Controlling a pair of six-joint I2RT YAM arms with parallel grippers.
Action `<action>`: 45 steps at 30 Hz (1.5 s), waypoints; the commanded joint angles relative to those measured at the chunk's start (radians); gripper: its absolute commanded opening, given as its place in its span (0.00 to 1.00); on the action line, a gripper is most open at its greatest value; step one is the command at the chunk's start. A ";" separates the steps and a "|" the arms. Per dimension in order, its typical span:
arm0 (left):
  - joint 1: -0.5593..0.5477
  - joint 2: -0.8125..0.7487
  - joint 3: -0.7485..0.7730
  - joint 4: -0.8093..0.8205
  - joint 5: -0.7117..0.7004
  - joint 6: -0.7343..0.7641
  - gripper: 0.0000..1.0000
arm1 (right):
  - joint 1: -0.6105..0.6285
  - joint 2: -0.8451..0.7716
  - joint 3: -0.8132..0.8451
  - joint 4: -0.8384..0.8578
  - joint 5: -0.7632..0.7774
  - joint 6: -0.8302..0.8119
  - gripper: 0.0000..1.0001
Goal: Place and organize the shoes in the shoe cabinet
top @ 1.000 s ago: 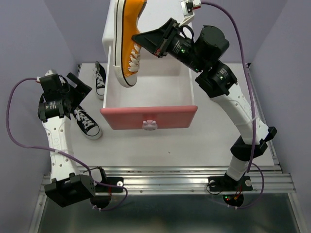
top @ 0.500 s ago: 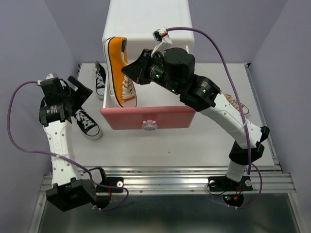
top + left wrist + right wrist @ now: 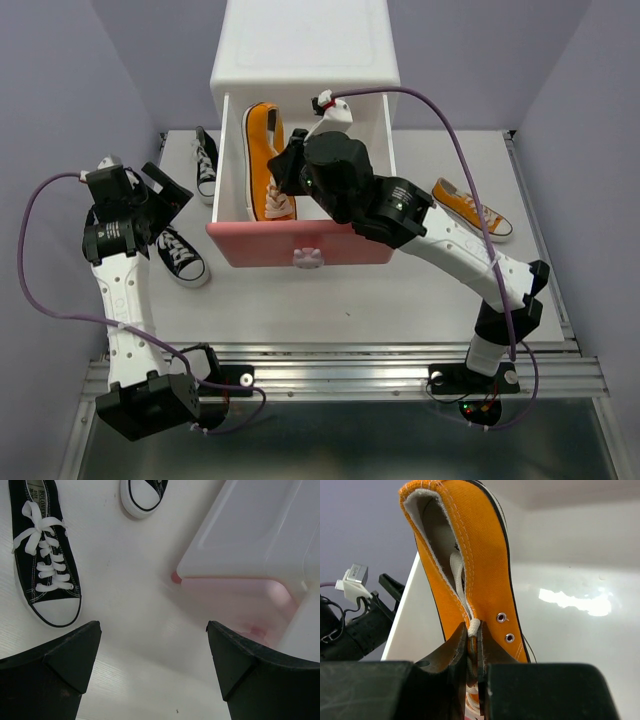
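Observation:
The white shoe cabinet stands at the back with one pink-fronted drawer pulled out. My right gripper is shut on the tongue and laces of an orange shoe and holds it on its side in the drawer's left part. The wrist view shows the jaws pinching that orange shoe. The second orange shoe lies on the table at the right. Two black shoes lie left of the cabinet. My left gripper is open and empty above the table.
The left wrist view shows one black shoe, the toe of the other, and the open drawer's corner with its pink front. Purple walls close both sides.
My right gripper has brought the orange shoe down from above the cabinet into the left side of the open drawer. The left arm has hardly moved.

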 commanded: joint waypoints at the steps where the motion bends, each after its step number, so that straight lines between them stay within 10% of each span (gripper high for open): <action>1: 0.003 -0.034 -0.013 0.010 -0.005 0.023 0.99 | 0.034 -0.045 0.046 0.104 0.129 0.037 0.01; 45: 0.003 -0.031 -0.033 0.007 -0.040 0.036 0.99 | 0.016 0.104 0.110 0.004 0.188 0.117 0.01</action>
